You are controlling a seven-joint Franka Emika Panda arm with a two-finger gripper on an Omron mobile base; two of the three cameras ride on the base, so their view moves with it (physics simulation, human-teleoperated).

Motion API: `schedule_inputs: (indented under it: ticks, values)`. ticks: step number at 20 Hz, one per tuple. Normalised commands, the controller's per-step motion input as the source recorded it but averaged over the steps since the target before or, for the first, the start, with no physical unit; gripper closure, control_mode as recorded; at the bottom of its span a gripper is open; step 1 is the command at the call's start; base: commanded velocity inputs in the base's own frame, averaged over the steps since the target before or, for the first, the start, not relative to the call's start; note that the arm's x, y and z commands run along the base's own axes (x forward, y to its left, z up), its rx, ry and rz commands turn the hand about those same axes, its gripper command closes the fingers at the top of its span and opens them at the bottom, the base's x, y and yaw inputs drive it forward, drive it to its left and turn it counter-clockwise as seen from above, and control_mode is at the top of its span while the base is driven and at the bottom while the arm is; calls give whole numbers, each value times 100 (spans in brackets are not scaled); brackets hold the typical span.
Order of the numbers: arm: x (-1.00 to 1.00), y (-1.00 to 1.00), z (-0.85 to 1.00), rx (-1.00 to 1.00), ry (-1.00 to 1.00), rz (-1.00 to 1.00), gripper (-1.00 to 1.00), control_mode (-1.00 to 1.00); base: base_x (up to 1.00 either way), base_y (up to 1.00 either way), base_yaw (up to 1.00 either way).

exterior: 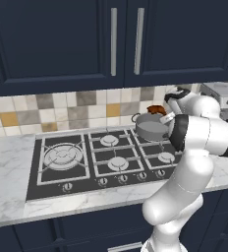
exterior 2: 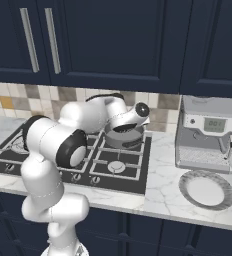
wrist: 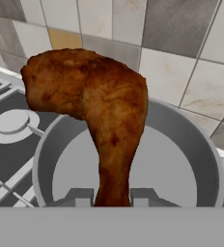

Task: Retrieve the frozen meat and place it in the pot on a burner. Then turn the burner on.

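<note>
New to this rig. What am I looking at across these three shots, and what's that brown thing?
It is a rendered kitchen with a white robot arm on a base that can drive. Two pictures come from cameras on the base, behind the arm to its left and right; the third comes from a camera on the hand, looking along the gripper. The brown thing is the frozen meat, shaped like a chicken leg, pinched at its thin end between the closed fingers. It hangs over the mouth of the grey pot, which sits on a back right burner of the black cooktop. On the marble counter to the right stand a coffee machine and a plate.
</note>
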Motion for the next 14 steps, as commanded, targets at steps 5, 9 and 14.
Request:
schedule_inputs:
  ticks: [5,9,14]
  values:
    - [13,0,-13,0,0,0,100,-100,0,0,0]
    - [9,0,-11,0,0,0,100,-100,0,0,0]
    - [10,0,-25,0,0,0,100,-100,0,0,0]
